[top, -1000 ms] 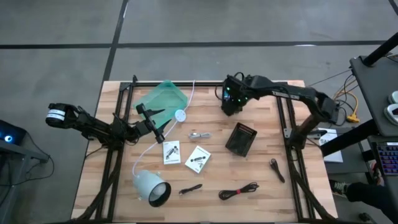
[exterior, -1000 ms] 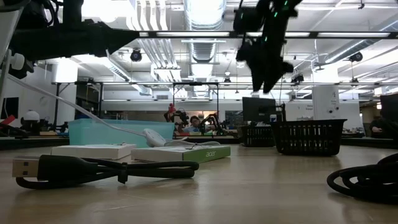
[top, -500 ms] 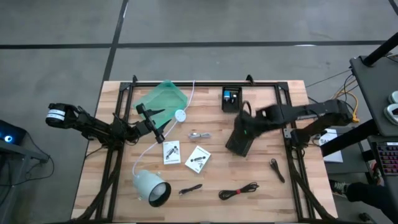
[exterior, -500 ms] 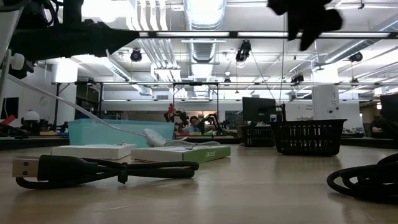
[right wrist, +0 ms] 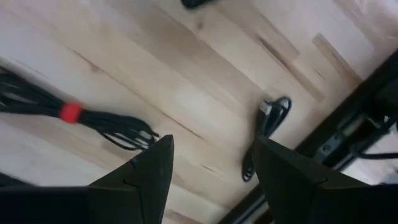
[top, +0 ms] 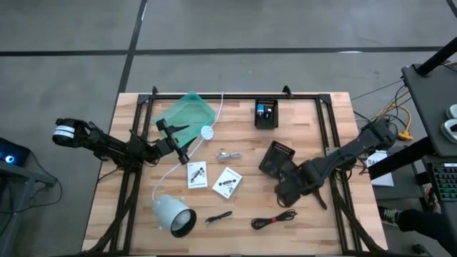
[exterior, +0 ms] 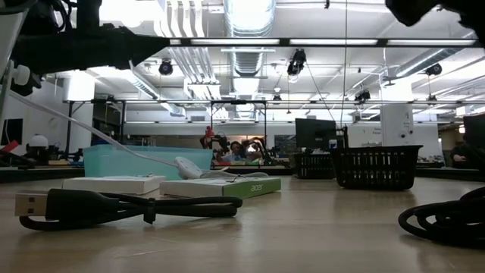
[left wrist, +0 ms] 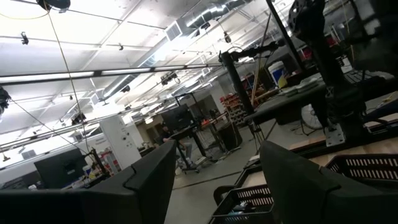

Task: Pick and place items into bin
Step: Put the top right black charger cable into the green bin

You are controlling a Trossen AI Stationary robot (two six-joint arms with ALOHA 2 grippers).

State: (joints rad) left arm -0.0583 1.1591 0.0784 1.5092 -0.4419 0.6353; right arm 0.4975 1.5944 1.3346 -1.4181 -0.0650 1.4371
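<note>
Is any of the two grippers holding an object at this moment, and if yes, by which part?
Nothing is held. The right gripper is open and moving toward the black coiled cable, its jaws empty. The left gripper waits near the green bin, open and empty too.

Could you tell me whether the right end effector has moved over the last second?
Yes. The right end effector swung from beside the small black bin to the near side of the black basket.

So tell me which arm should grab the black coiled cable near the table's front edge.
Right. The right gripper is moving toward the black coiled cable, jaws open. The left gripper waits far off by the green bin.
</note>
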